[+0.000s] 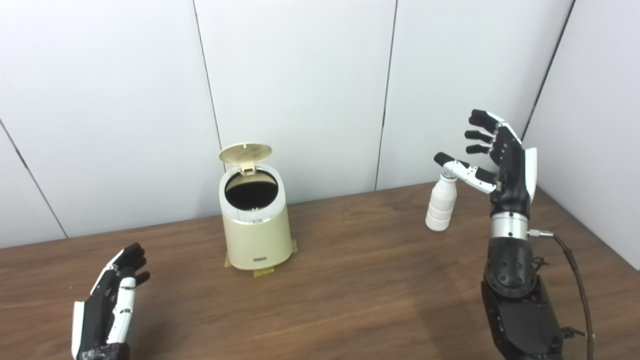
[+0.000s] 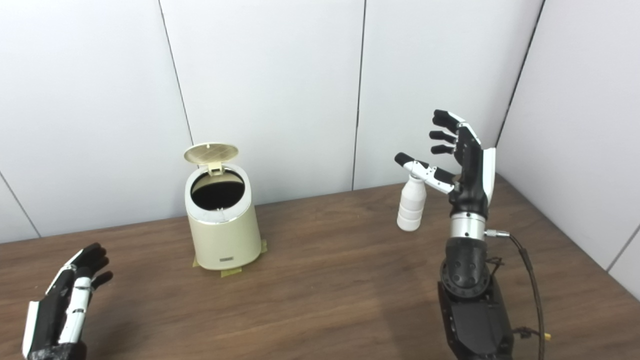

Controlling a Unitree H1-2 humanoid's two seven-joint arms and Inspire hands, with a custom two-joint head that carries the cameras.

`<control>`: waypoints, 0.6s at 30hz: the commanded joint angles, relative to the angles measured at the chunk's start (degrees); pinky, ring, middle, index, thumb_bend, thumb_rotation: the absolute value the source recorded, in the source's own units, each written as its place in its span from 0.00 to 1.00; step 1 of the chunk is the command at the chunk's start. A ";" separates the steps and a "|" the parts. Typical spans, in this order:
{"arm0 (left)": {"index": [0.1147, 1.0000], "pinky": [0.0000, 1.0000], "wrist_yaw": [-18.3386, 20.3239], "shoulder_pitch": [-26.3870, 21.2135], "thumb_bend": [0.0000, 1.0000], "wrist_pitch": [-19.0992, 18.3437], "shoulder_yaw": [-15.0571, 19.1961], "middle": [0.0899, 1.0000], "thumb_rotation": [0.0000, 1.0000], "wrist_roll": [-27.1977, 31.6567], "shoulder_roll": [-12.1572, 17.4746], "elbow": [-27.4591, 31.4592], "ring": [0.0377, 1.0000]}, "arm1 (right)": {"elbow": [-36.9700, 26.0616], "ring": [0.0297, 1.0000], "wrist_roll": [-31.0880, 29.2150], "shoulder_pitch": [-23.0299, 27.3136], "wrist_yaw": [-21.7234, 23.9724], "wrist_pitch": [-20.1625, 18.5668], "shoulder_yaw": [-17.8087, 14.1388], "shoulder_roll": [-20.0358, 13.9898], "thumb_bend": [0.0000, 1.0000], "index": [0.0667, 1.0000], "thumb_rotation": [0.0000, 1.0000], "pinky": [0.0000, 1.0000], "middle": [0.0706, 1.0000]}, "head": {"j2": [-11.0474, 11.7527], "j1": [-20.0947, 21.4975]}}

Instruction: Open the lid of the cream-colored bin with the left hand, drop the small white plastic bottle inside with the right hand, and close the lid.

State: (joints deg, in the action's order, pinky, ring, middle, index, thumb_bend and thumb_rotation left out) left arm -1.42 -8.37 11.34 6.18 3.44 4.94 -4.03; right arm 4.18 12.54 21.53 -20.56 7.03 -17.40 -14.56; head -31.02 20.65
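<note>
The cream-colored bin (image 1: 256, 227) stands on the wooden table, left of centre, with its round lid (image 1: 245, 153) flipped up and the dark inside showing. The small white plastic bottle (image 1: 442, 203) stands upright at the back right. My right hand (image 1: 500, 155) is raised just right of the bottle, open, fingers spread, with the thumb reaching over the bottle's cap. It is not holding the bottle. My left hand (image 1: 112, 305) rests open near the table's front left corner, well away from the bin.
Yellow tape tabs (image 1: 263, 272) stick out from under the bin's base. White wall panels close off the back and right side. A cable (image 1: 575, 280) runs along my right forearm. Bare wooden tabletop (image 1: 360, 280) lies between bin and bottle.
</note>
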 commanded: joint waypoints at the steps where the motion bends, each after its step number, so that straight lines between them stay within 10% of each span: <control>1: 0.81 0.80 0.46 -2.05 0.16 0.17 0.08 0.83 0.60 0.52 0.54 2.16 0.85 | -1.10 0.64 0.68 1.20 -0.97 -0.55 -0.81 -1.30 0.83 0.71 0.33 0.54 0.70 | -0.05 0.13; 18: 0.80 0.78 0.47 -1.94 0.14 -0.39 -0.09 0.81 0.57 -0.14 0.93 2.69 0.84 | 0.36 0.74 2.77 -1.72 -2.94 -4.24 -0.79 -1.07 0.82 0.76 0.31 0.64 0.76 | -0.21 0.46</control>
State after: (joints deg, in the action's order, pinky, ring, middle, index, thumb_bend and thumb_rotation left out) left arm -1.34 -8.36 10.09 6.11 3.41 5.19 -3.40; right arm 6.08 14.58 18.32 -22.71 2.22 -18.12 -14.55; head -31.20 21.09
